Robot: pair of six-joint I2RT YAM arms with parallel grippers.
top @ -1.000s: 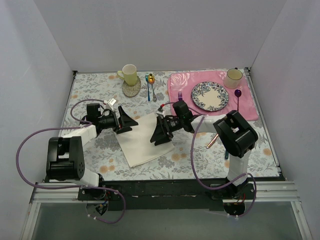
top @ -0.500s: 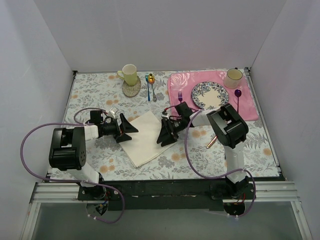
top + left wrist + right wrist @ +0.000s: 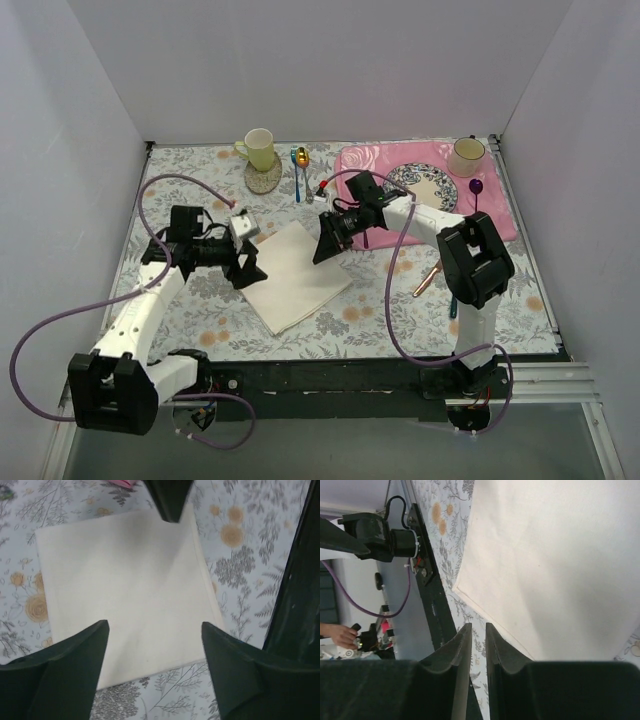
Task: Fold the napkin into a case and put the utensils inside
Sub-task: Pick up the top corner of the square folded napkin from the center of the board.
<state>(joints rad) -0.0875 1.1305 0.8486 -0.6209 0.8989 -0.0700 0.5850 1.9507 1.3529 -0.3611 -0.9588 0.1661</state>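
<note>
**Napkin: handling and jaw state**

Floral tablecloth (image 3: 200, 330), white walls. The napkin (image 3: 295, 275) lies flat at frame centre. It is judged light, limp and unbreakable; pinch a corner or edge. The left gripper (image 3: 155, 630) gapes wide over its left side, holding nothing. The right gripper (image 3: 476, 630) is nearly closed at the upper-right edge; it grips no cloth.

The napkin (image 3: 296, 276) is plain cream-white cloth, folded into a flat, roughly square pad. It lies on the table (image 3: 200, 330) near its middle, turned diagonally. The left wrist view shows the napkin (image 3: 125, 585) smooth, with layered edges along one side. The knife (image 3: 425, 281) is slim and copper-coloured. It lies tilted, well to the right of the napkin and apart from it. The spoon (image 3: 299, 172), with gold bowl and silver-grey handle, lies beyond the napkin, bowl towards the far edge.
</note>
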